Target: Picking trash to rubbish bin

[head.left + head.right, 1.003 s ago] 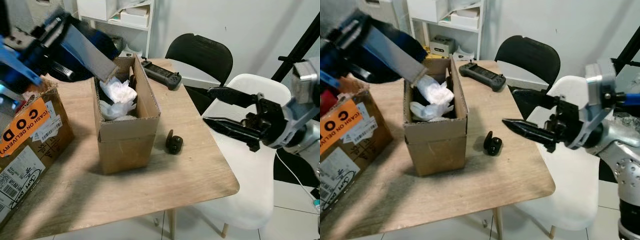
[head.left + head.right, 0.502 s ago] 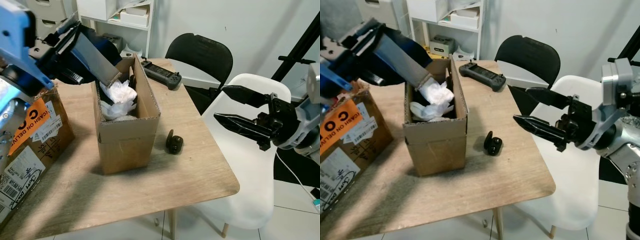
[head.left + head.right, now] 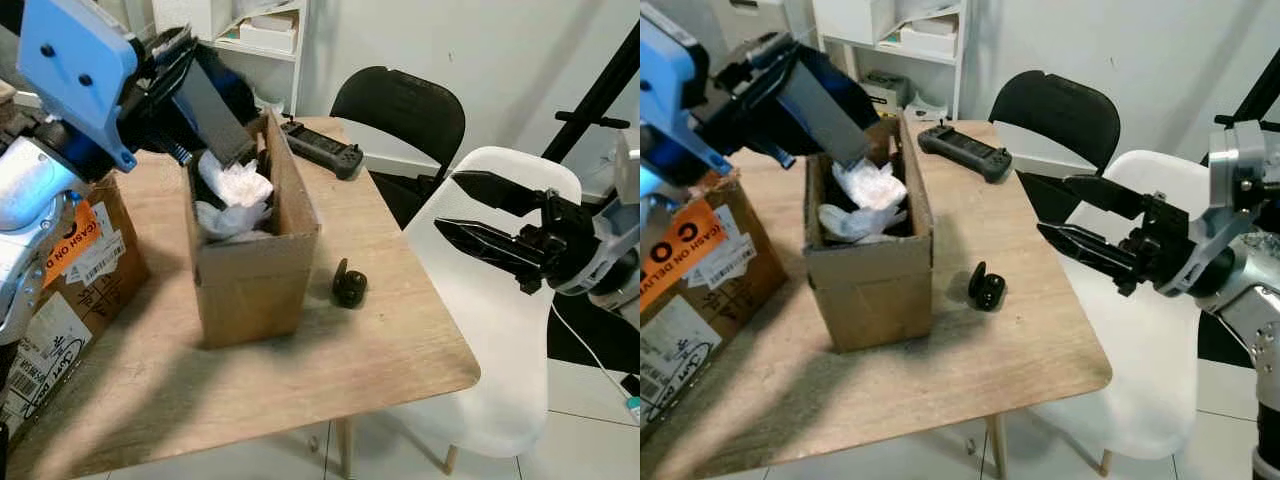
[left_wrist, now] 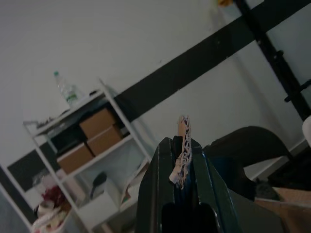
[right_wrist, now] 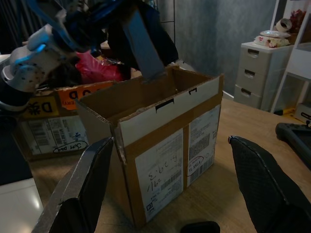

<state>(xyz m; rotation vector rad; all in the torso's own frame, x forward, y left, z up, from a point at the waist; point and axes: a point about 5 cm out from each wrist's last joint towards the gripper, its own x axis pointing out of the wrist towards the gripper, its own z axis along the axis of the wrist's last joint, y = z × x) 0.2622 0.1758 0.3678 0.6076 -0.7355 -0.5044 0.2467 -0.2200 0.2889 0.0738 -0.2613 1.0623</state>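
White tissues (image 3: 234, 190) inside cardboard box (image 3: 258, 270)

Head cameras overlook the table (image 3: 400, 330); wrist views seem closer.

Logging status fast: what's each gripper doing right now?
Left gripper: shut on a cardboard flap, over the cardboard box.
Right gripper: open, holding nothing, above the white chair.

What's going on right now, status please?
Left hand shut on cardboard strip over the box. Right hand open, over white chair. Black object lies beside box.
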